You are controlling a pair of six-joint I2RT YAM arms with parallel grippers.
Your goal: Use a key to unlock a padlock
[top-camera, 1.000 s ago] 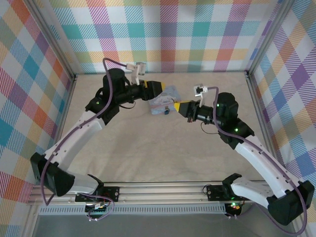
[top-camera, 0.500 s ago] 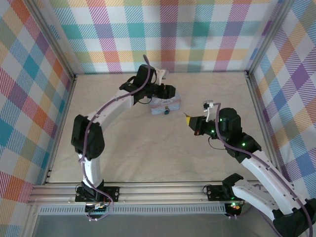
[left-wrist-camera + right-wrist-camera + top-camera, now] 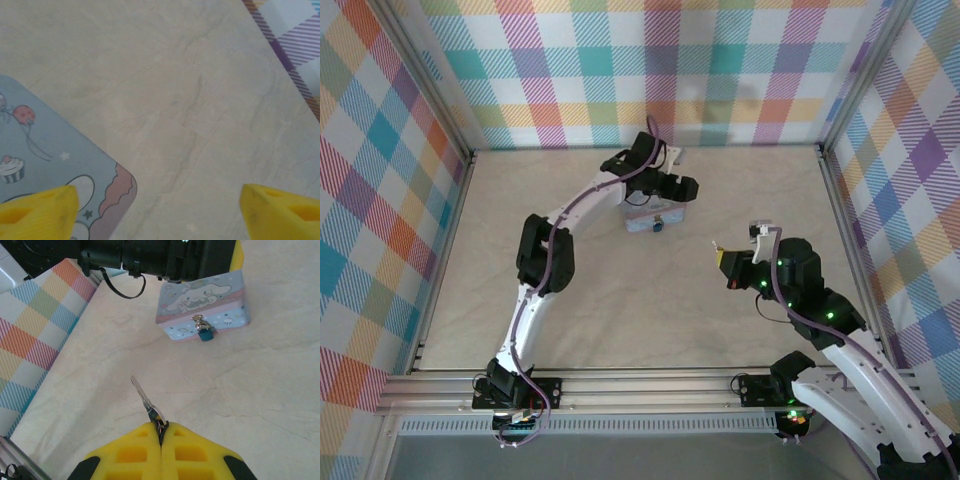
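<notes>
- One step is done: the right end effector (image 3: pixel 161 432) pinches the key (image 3: pixel 145 400).
- At 1 o'clock the padlock (image 3: pixel 204 331) looks locked; key not in yet.
- Spread wide: left end effector (image 3: pixel 157 210).

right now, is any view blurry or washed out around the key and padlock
Right wrist view: key and padlock are crisp, evenly lit, no glare. Left wrist view: fingers of the left gripper are soft at the bottom edge, box print slightly blurred. Top external view: evenly lit, padlock too small for detail.

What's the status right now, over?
Left fingers open over box corner. Right fingers shut on key, apart from padlock. Padlock on box front, path clear.
</notes>
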